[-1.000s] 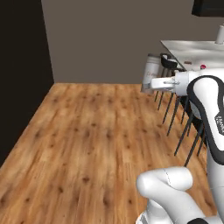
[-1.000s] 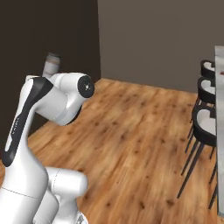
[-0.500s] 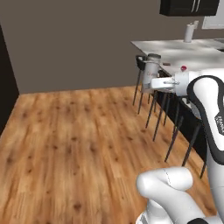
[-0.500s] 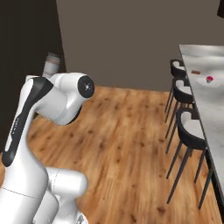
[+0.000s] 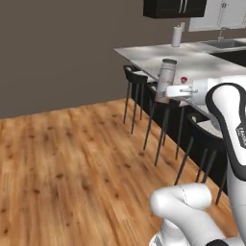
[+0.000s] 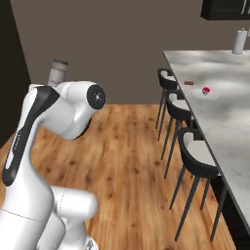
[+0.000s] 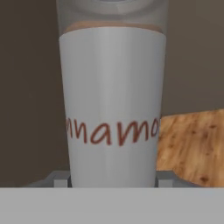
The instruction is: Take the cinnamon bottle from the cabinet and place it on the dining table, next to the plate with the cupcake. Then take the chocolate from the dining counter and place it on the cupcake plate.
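The fingers [image 7: 113, 178] clamp the bottle [image 7: 113, 105] low on its label, holding it upright in the air above the open floor, short of the stools and the surface [image 6: 229, 105]. On the surface, the cupcake [image 6: 206, 90] sits on its plate [image 6: 199, 93], the chocolate [image 6: 189, 83] just beyond.

Matt pale paper-like label on the cinnamon bottle [image 7: 113, 109]; glossy marbled dining table [image 6: 229, 97]; knotty wood floor [image 5: 67, 163].
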